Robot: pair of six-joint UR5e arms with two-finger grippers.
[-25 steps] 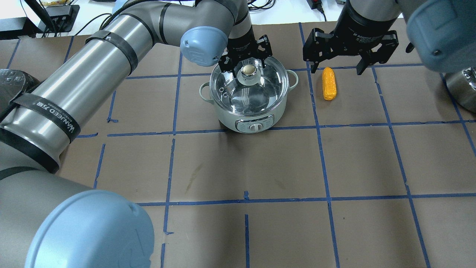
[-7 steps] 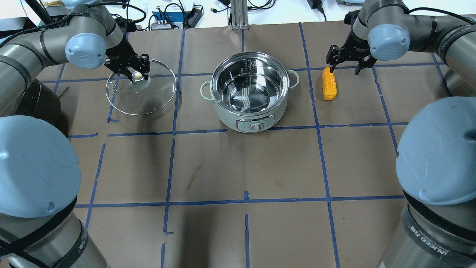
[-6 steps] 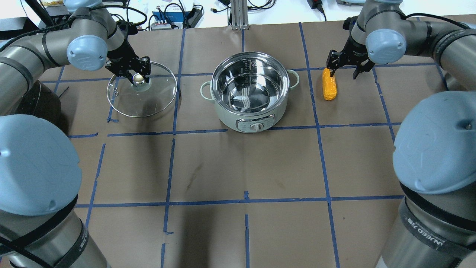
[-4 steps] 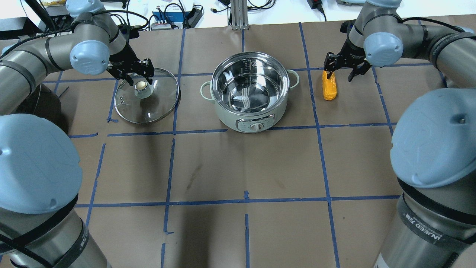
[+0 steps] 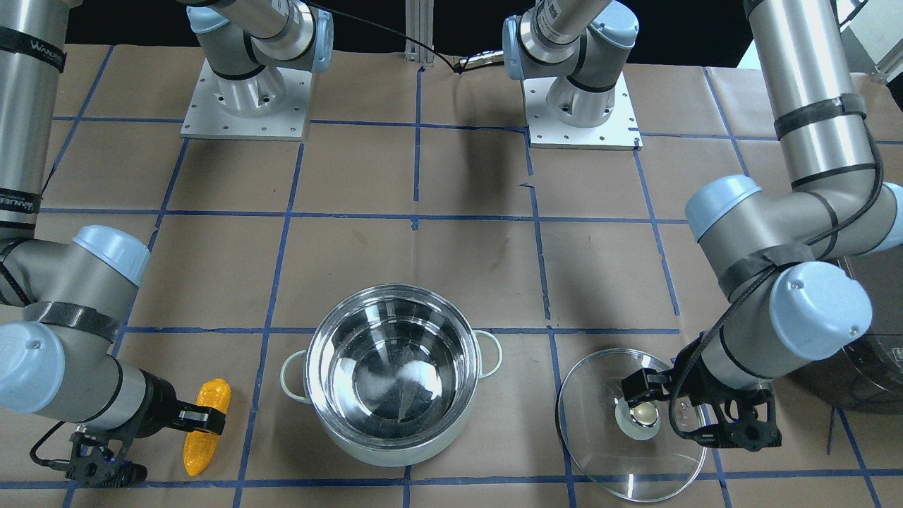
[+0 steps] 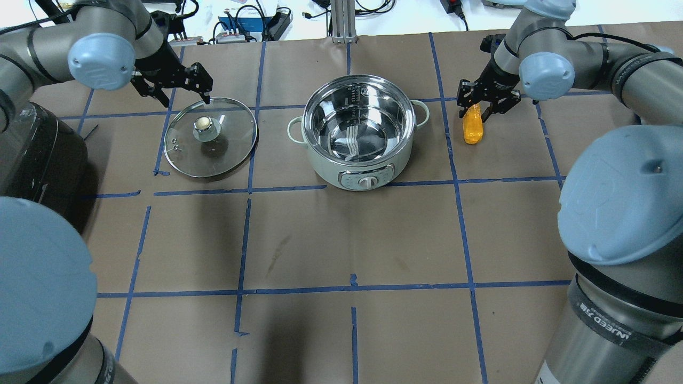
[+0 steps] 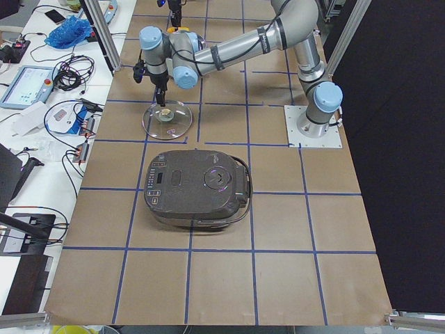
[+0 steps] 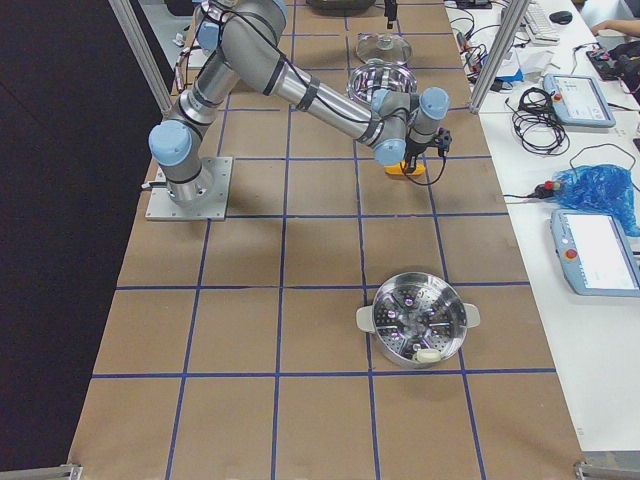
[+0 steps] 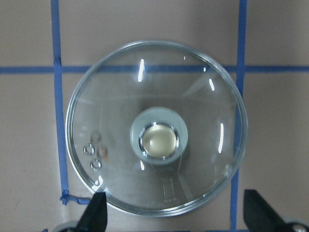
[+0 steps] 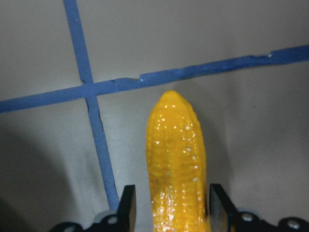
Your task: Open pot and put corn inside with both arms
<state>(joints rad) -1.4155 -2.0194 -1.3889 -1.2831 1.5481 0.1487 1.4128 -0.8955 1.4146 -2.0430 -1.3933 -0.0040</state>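
The steel pot (image 6: 325, 168) stands open at the table's middle, also in the front view (image 5: 367, 446). Its glass lid (image 6: 227, 154) lies flat on the table to its left, knob (image 6: 203, 126) up. My left gripper (image 6: 182, 94) is open and empty, just beyond and above the lid; the left wrist view shows the lid (image 9: 203, 106) under my spread fingertips (image 9: 99, 212). The yellow-orange corn (image 6: 471, 127) lies right of the pot. My right gripper (image 6: 477, 109) is closing on the corn's far end; in the right wrist view the corn (image 10: 176, 154) is between the fingers (image 10: 219, 203).
A dark grey rice cooker (image 7: 198, 188) sits at the table's left end (image 6: 32, 149). A steel pot with a perforated steamer insert (image 8: 418, 325) stands at the right end. Cables and devices lie along the far table edge (image 6: 251, 21).
My left gripper carried the lid left, set it down, let go of the knob and drew back up. My right gripper came down and began closing on the corn's far end.
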